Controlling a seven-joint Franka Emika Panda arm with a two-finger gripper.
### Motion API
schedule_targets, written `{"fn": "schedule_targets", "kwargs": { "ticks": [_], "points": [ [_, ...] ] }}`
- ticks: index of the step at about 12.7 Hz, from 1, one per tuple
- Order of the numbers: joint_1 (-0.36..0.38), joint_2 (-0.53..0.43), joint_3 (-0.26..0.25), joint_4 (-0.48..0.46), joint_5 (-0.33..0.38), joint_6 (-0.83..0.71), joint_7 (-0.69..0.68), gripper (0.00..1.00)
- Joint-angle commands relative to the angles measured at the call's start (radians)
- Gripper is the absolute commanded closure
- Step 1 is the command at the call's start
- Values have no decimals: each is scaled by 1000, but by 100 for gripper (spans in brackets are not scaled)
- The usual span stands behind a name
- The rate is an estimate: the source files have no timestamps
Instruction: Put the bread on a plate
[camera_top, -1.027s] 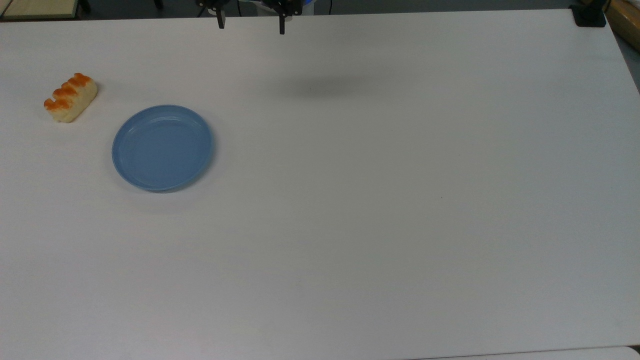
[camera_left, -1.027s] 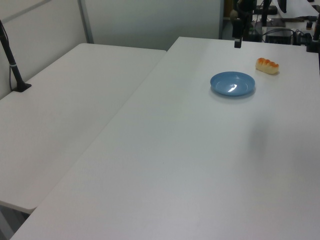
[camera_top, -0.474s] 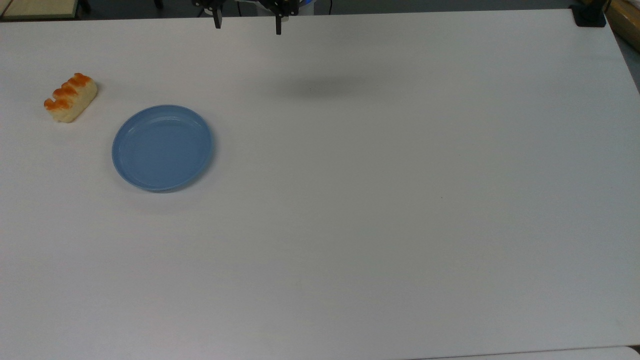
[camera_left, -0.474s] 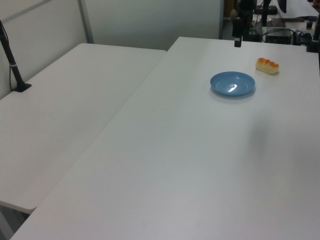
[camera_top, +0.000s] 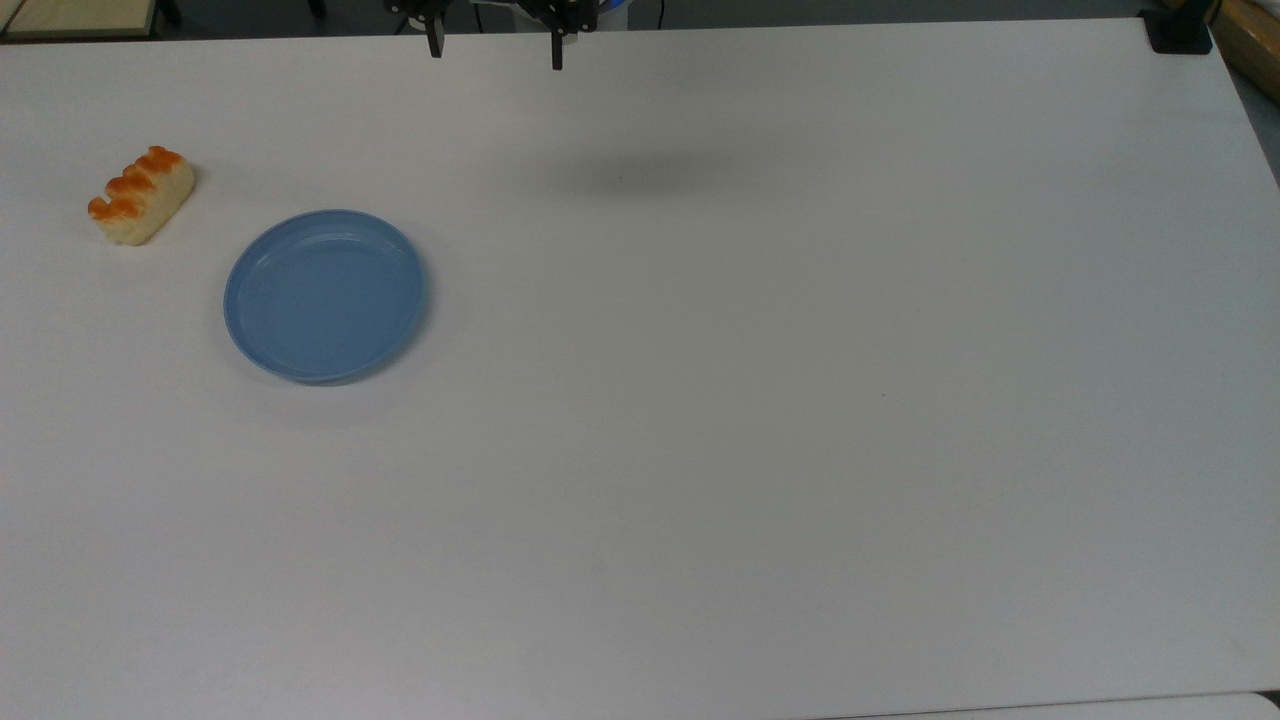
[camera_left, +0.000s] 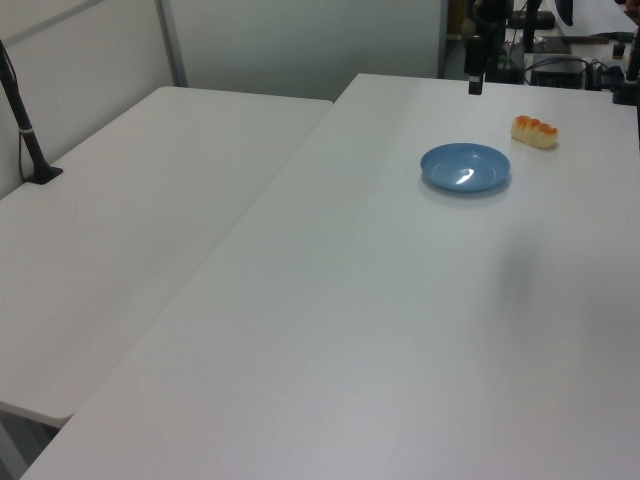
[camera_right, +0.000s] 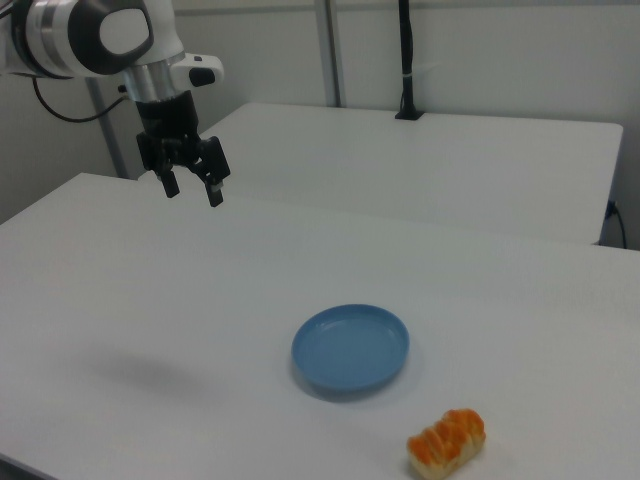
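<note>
Right view showed the black two-finger gripper (camera_right: 193, 189) spread wide and holding nothing, high above the white desk (camera_right: 150, 300); top view caught just its fingertips (camera_top: 556, 55). The small cream loaf of bread with orange-brown bumps (camera_top: 140, 195) lay near the desk's edge, beside the round light blue plate (camera_top: 325, 295), not touching.

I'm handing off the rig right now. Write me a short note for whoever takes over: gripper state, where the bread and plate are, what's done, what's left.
Gripper: jaws open, empty, held high above the table's far edge in the top view, well away from both items.
Bread: lying on the white table, near the top view's left edge, untouched.
Plate: empty, flat on the table, beside the bread but not touching it.
Done: nothing yet; no grasp made.
Left: move over the bread, descend, grip it, lift, carry it to the plate, release.
</note>
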Motion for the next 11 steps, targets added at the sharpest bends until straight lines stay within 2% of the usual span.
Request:
{"fn": "schedule_targets", "kwargs": {
  "ticks": [1, 9, 11],
  "points": [
    [2, 13, -1, 18, -3, -5, 16, 0],
    [-10, 14, -6, 21, -3, -2, 14, 0],
    [-18, 18, -6, 45, -3, -3, 10, 0]
  ]
}}
